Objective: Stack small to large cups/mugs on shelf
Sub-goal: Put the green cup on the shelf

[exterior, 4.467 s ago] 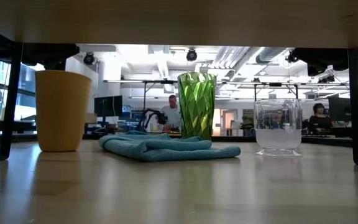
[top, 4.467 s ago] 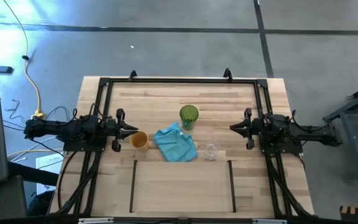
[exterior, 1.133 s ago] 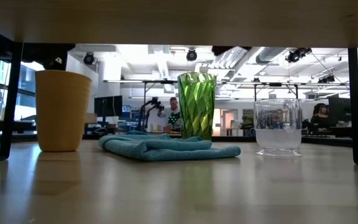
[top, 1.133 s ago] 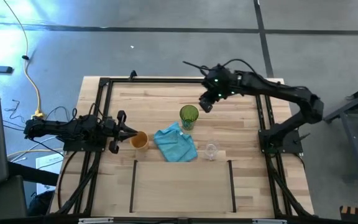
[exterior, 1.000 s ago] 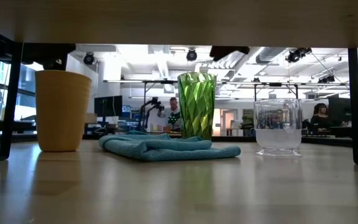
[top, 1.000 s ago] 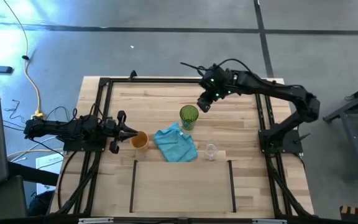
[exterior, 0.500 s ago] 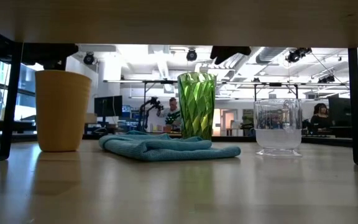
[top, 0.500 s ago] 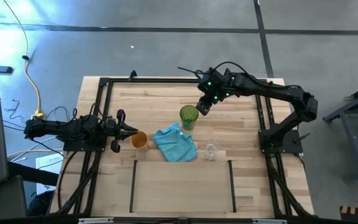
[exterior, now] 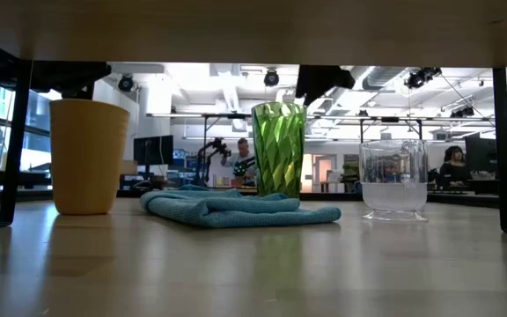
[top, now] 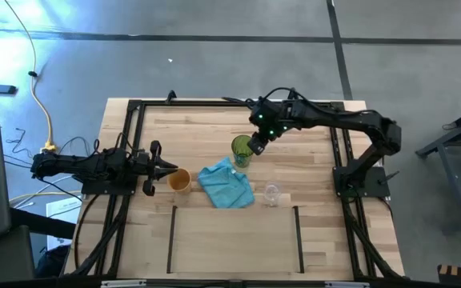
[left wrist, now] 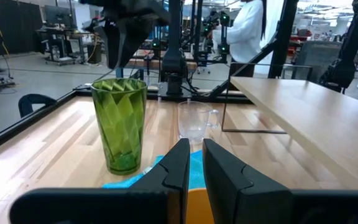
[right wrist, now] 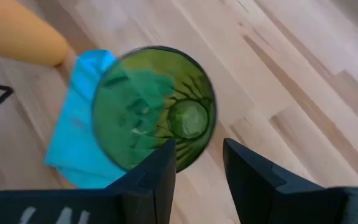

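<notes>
On the light wooden table (top: pixel 310 240), thin dark lines mark out the shelf (top: pixel 234 240) at the near edge, between the two arm bases, and nothing stands inside it. All three cups sit in a loose row beyond it, toward the middle of the table.

Largest is the green tumbler (top: pixel 243 150), upright, with its base touching the far edge of the crumpled light-blue cloth (top: pixel 227 186). The right gripper (top: pixel 259 145) hangs over the tumbler's right rim, reaching in from the far right side of the table. In the right wrist view its two dark fingers (right wrist: pixel 163 168) stand apart, pointing down, and the tumbler's open mouth (right wrist: pixel 154 115) lies just ahead of them; the fingers clamp nothing. In the low view the gripper shows as a dark shape (exterior: pixel 322 81) just above and to the right of the tumbler's rim (exterior: pixel 278 150).

Next is the orange cup (top: pixel 180 181), upright, left of the cloth. The left gripper (top: pixel 163 168) is held well above the table just beside it, its fingers (left wrist: pixel 180 165) nearly together with a narrow slit between them, gripping nothing, the cup's rim directly ahead.

Smallest is the clear glass (top: pixel 272 193), upright, right of the cloth and well clear of both grippers.
</notes>
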Controlling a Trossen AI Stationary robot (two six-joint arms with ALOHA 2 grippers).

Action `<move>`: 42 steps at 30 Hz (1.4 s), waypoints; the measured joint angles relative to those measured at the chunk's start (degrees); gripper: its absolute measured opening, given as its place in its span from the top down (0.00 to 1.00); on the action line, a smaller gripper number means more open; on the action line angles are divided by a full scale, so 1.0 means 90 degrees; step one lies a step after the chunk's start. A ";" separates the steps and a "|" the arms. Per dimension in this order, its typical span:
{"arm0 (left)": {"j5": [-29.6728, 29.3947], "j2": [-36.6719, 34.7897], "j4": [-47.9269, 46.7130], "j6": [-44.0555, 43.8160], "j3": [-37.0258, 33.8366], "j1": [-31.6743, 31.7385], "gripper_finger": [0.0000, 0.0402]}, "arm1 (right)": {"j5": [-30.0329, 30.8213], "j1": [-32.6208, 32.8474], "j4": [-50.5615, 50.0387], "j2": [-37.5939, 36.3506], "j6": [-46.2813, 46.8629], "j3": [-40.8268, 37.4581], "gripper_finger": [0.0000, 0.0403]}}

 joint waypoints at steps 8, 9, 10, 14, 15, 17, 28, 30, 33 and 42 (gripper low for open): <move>0.0000 0.0000 -0.0043 0.0000 0.0000 0.0000 0.91 | 0.0282 -0.0029 0.0107 0.0054 -0.0132 0.0000 0.69; 0.0002 0.0000 -0.0056 0.0000 0.0000 0.0000 0.91 | 0.0288 -0.0031 0.0118 0.0054 -0.0158 0.0000 0.69; 0.0002 0.0000 -0.0056 0.0000 0.0000 0.0000 0.91 | 0.0288 -0.0031 0.0126 0.0054 -0.0160 0.0000 0.69; 0.0002 0.0000 -0.0054 0.0000 0.0000 0.0002 0.91 | 0.0288 -0.0032 0.0176 0.0100 -0.0180 -0.0005 0.69; 0.0002 0.0000 -0.0053 0.0000 0.0000 0.0000 0.91 | 0.0288 -0.0031 0.0210 0.0099 -0.0212 -0.0005 0.69; 0.0002 0.0000 -0.0053 0.0000 0.0000 0.0000 0.91 | 0.0288 -0.0031 0.0322 0.0097 -0.0241 -0.0005 0.69; 0.0002 0.0000 -0.0048 -0.0005 0.0000 0.0000 0.91 | 0.0285 -0.0031 0.0353 0.0097 -0.0235 -0.0005 0.69; 0.0004 0.0000 -0.0048 -0.0005 0.0000 0.0000 0.91 | 0.0285 -0.0031 0.0373 0.0097 -0.0256 -0.0005 0.69; 0.0005 0.0000 -0.0048 -0.0005 0.0000 0.0000 0.91 | 0.0250 -0.0031 0.0381 0.0100 -0.0318 -0.0005 0.69; 0.0005 0.0000 -0.0047 -0.0012 0.0000 0.0000 0.91 | -0.0030 -0.0026 0.0388 0.0414 -0.0455 -0.0005 0.69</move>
